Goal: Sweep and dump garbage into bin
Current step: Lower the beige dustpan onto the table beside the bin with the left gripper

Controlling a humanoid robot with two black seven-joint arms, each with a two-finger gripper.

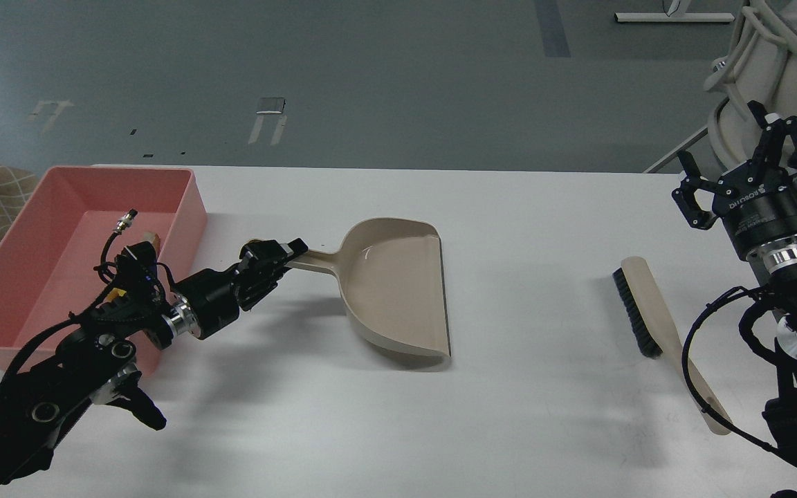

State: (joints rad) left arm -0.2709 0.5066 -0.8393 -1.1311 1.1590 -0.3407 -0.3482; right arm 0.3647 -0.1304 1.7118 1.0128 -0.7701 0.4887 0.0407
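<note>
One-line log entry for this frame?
left gripper: on dustpan handle | right gripper: open, raised | brush: on table | bin: left

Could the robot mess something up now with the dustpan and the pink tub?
Maybe. The left gripper is around only the far end of the dustpan handle, so the pan might tilt or slip if lifted. The left arm sits close beside the bin, so a swing could bump it. The brush lies untouched near the table's right edge; the open right gripper might nudge it off.
</note>
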